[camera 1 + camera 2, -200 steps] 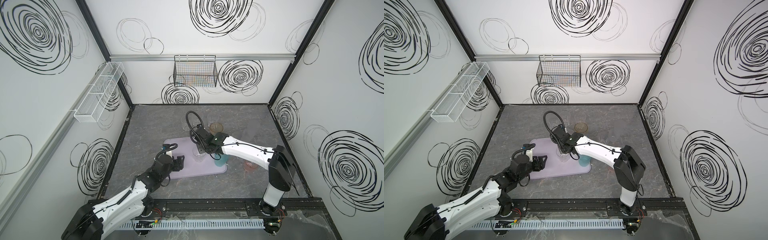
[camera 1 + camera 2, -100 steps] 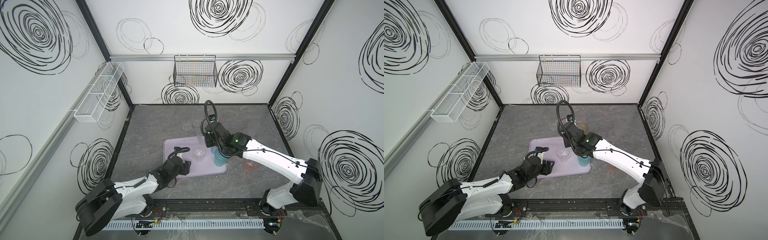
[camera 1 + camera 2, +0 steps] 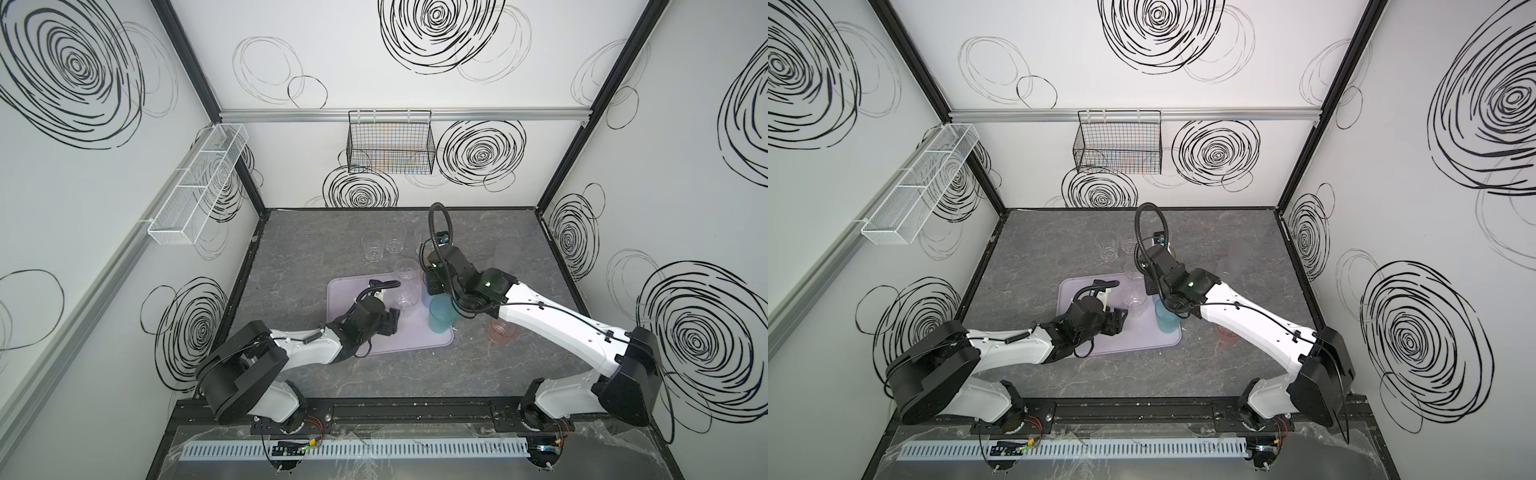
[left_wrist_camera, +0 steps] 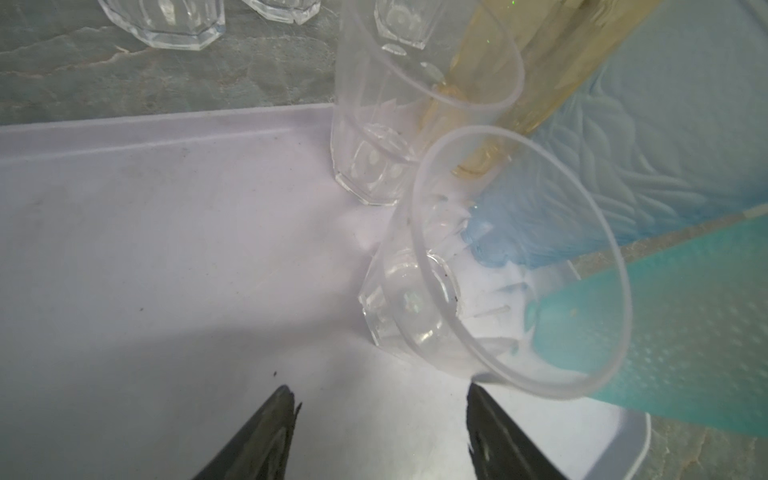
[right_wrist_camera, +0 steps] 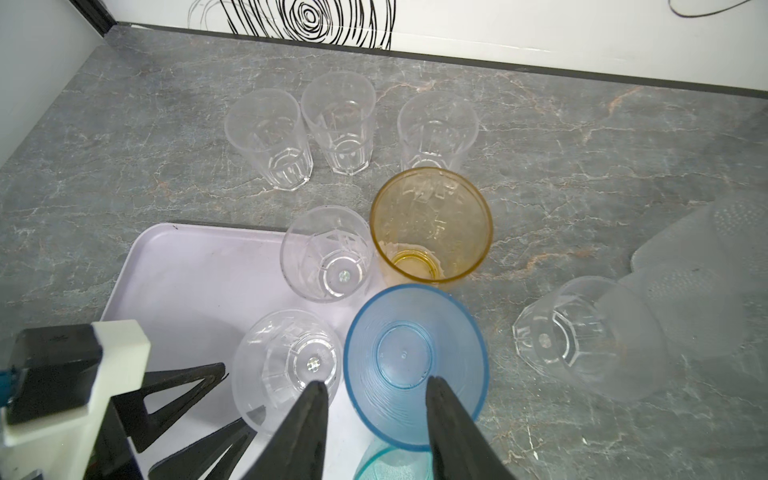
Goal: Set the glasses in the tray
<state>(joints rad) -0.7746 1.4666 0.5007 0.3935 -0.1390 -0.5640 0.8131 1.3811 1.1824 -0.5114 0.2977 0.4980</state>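
The lilac tray (image 3: pixel 345 291) (image 5: pixel 187 282) carries two short clear glasses (image 5: pixel 328 253) (image 5: pixel 286 361), a blue glass (image 5: pixel 415 365) and a teal glass (image 3: pixel 440 318). An amber glass (image 5: pixel 432 224) stands at the tray's far right corner. My right gripper (image 5: pixel 376 384) (image 3: pixel 432 286) hangs open above the blue glass and grips nothing. Low over the tray, my left gripper (image 4: pixel 380 392) (image 3: pixel 392 322) is open and empty, just short of the nearer clear glass (image 4: pixel 478 270). Three clear glasses (image 5: pixel 268 137) (image 5: pixel 338 120) (image 5: pixel 436 133) stand on the table behind the tray.
A pink glass (image 3: pixel 503 330) stands on the table right of the tray, under the right arm. Another clear glass (image 5: pixel 557 336) and a tall frosted one (image 5: pixel 685 282) are further right. A black wire basket (image 3: pixel 390 145) and a white mesh basket (image 3: pixel 199 187) hang on the walls.
My right gripper has shifted right, from the tray's middle to over the blue glass. My left gripper has slid right along the tray toward the clear glass. The nearer clear glass on the tray has shifted a little to the right and back.
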